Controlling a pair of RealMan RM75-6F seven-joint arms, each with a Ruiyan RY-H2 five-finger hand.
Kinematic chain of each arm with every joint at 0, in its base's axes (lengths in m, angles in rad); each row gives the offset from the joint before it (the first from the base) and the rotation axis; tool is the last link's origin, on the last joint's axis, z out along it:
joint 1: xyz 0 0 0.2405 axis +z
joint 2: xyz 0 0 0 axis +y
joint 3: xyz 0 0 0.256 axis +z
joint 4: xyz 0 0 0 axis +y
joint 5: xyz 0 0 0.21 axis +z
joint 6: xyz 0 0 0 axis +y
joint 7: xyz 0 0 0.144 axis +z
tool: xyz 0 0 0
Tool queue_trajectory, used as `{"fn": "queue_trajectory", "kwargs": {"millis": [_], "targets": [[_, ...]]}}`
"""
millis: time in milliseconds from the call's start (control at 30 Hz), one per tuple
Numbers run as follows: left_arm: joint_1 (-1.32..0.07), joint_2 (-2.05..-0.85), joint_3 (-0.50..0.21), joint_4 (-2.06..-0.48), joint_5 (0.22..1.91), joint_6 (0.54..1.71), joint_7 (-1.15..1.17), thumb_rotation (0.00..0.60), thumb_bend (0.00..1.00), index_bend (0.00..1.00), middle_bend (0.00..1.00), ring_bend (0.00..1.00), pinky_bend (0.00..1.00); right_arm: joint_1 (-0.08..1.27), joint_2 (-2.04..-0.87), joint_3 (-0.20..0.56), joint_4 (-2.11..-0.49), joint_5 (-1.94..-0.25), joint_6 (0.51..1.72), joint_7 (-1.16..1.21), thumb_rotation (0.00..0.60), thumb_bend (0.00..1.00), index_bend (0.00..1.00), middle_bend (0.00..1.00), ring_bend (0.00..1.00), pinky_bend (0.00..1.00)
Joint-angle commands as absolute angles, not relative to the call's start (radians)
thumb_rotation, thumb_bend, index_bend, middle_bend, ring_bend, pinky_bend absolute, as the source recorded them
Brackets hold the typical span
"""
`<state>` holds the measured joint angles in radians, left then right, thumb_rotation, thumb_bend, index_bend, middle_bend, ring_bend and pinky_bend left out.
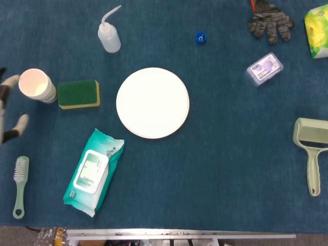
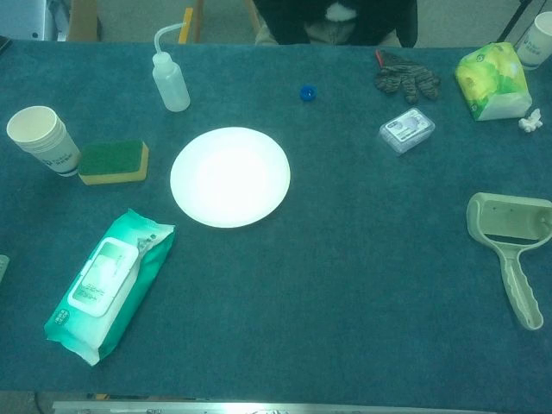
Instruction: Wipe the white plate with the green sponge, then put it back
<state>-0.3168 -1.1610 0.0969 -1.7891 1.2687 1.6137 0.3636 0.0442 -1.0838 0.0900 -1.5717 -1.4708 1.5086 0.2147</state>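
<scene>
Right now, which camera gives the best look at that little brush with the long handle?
The head view. It shows the whole brush, white bristles and green handle, lying near the table's left edge beside the wet wipes pack. The chest view catches only a sliver of it at its left border.
</scene>
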Motion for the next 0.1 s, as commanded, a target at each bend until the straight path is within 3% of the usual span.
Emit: {"fn": "queue_trajectory", "kwargs": {"millis": [33,100], "targets": [[-0.274,-1.144,0.098,-1.784,1.273,1.638,0.354,0.525,0.25,0.21,0.12,0.00,0.08,0.044,-1.084,0.090,-1.574,-1.469,1.506,0.210,0.600,0.39,0.39,0.39,0.24,0.45],[-0.258,-1.137,0.096,-1.783,1.276,1.637,0.356,0.525,0.25,0.21,0.11,0.00,0.08,0.044,-1.084,0.091,-1.576,-1.467,1.506,0.205,0.600,0.39,0.39,0.39,0.24,0.45]]}}
